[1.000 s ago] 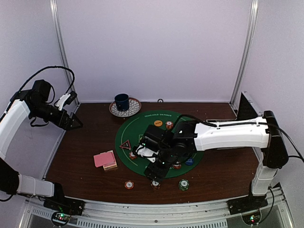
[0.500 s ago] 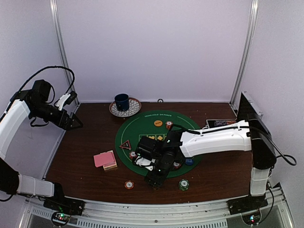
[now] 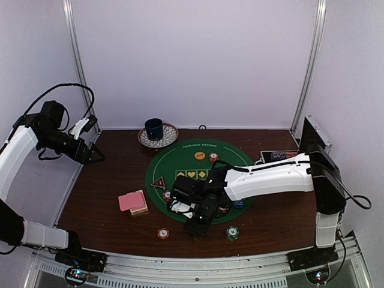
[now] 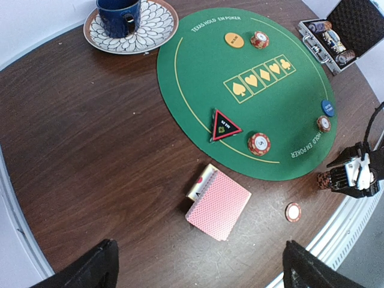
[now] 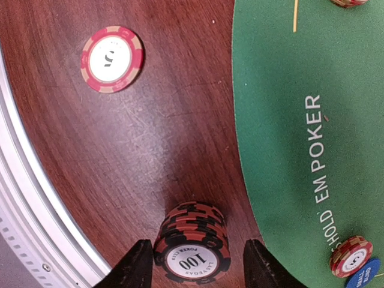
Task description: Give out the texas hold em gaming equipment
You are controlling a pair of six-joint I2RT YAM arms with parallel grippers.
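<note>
**Right fingers closing around the chip stack by the table's near edge**

Far left, the left gripper is hanging raised beyond the table's side, its fingers spread wide and holding nothing. The pink-backed playing cards are lying on bare wood just left of the green mat.

Further right, the right gripper is straddling a black-and-red chip stack standing just off the mat. One of its fingers is seemingly touching the stack and a sliver of wood is showing beside the other, so nothing is being clamped yet. A good grasp is calling for a low, centred squeeze, so that every chip is rising together.

Against a second ago, the right arm's upright link is standing further left, its gripper is covering the stack, and its fingers are sitting narrower. The left arm is posing just as it was.
</note>
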